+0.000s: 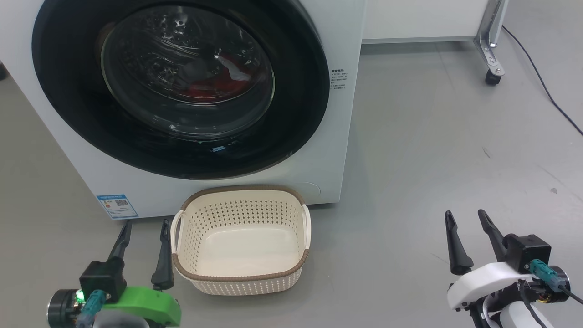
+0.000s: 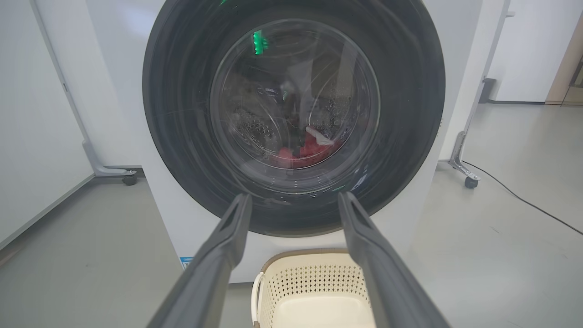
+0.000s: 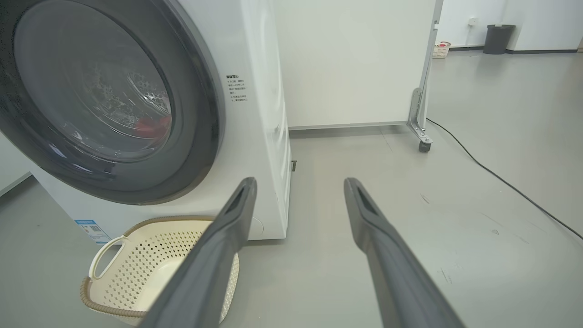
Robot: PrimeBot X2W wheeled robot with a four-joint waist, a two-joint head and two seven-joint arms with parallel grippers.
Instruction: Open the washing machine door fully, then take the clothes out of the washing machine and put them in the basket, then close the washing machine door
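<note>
The white washing machine (image 1: 346,136) fills the upper left of the head view, and its round black-rimmed door (image 1: 68,105) is shut against it. Through the glass I see red and white clothes (image 1: 214,84) in the drum, also as clothes (image 2: 307,150) in the left wrist view. The cream basket (image 1: 241,278) sits on the floor in front of the machine, with nothing in it. My left gripper (image 1: 145,224) is open, low beside the basket's left handle. My right gripper (image 1: 465,215) is open over bare floor, well right of the basket.
Grey floor (image 1: 432,159) stretches to the right of the machine. A white panel on a castor leg (image 1: 492,68) stands at the back right, and a black cable (image 1: 546,91) runs across the floor beside it. A dark bin (image 3: 498,38) stands far off.
</note>
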